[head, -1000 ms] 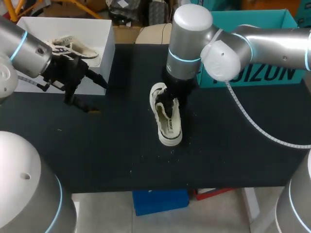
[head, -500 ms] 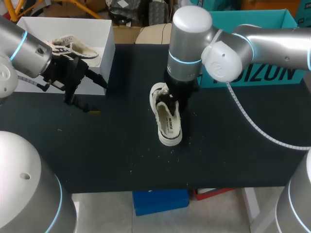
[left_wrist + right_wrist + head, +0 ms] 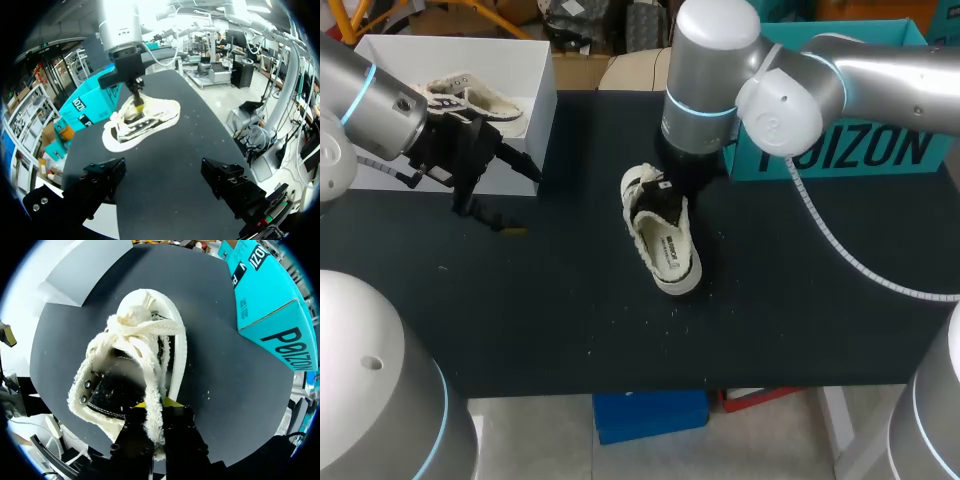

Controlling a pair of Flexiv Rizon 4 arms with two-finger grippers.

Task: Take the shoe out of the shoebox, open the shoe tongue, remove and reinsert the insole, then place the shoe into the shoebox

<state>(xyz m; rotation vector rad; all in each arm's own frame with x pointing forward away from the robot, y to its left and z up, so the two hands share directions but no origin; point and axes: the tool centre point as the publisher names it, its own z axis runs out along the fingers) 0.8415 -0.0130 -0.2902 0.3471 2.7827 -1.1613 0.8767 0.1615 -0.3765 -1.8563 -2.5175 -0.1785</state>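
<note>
Shoe [image 3: 663, 245] is lying mid-table, its toe now swinging further left and its heel shifting right compared with a second ago. Right gripper [image 3: 157, 404] is pinching its fuzzy edge between both fingers. Left gripper [image 3: 163, 172] is hovering by the white box [image 3: 525, 62], unmoved, its jaws standing wide apart.

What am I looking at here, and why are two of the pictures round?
This is a two-armed robot working at a black table. One picture looks down from a fixed camera above. The two round ones come from a small camera on each arm's wrist, looking along its fingers. The right gripper pinches the fuzzy edge of a cream shoe lying mid-table. The left gripper is open and empty, near a white shoebox that holds a second shoe. A teal box stands at the table's far right.
</note>
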